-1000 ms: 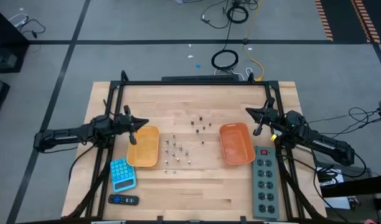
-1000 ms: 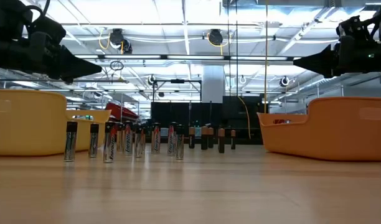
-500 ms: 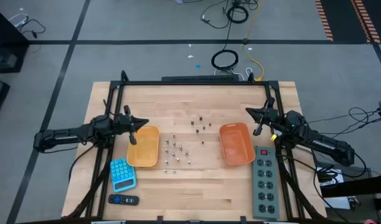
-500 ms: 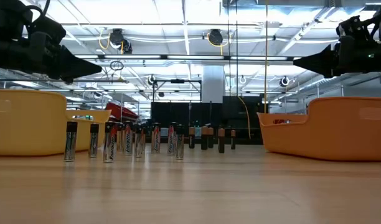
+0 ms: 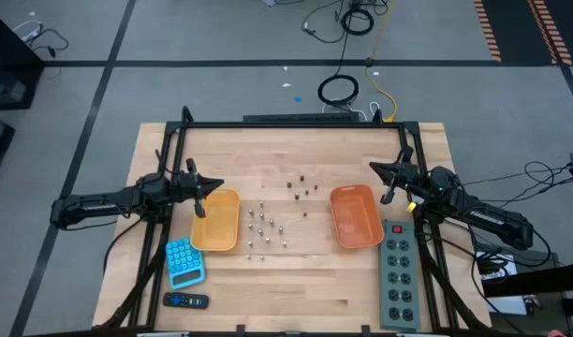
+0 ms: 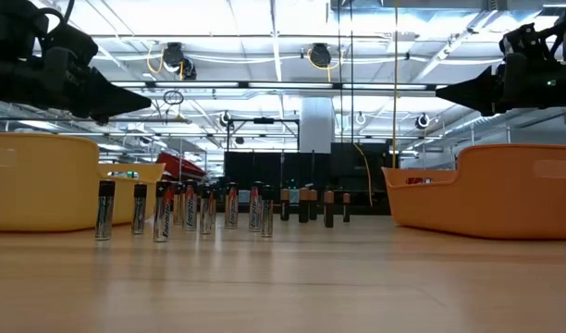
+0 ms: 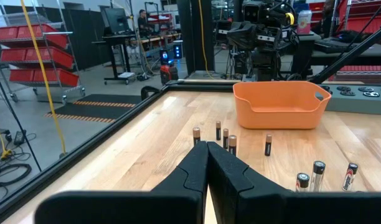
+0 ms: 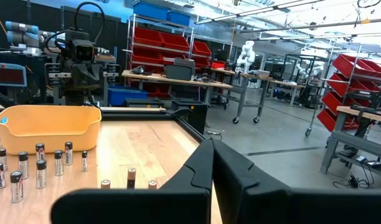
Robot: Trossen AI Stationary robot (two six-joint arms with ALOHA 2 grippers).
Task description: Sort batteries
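Note:
Several batteries stand upright on their ends in the table's middle: a silvery group (image 5: 265,227) (image 6: 183,209) nearer, a dark group (image 5: 301,186) (image 6: 313,205) farther. Two orange trays flank them, the left tray (image 5: 216,220) and the right tray (image 5: 354,215). My left gripper (image 5: 218,184) (image 7: 207,149) hovers shut above the left tray's far end. My right gripper (image 5: 374,168) (image 8: 212,146) hovers shut beyond the right tray's far end. Both hang well above the table in the low view, the left gripper (image 6: 142,104) and the right gripper (image 6: 442,91).
A blue calculator (image 5: 183,262) and a black remote (image 5: 185,300) lie near the table's near-left corner. A grey power strip (image 5: 399,273) lies along the right edge. A black frame rail (image 5: 291,124) borders the far side. Bare wood stretches across the near middle.

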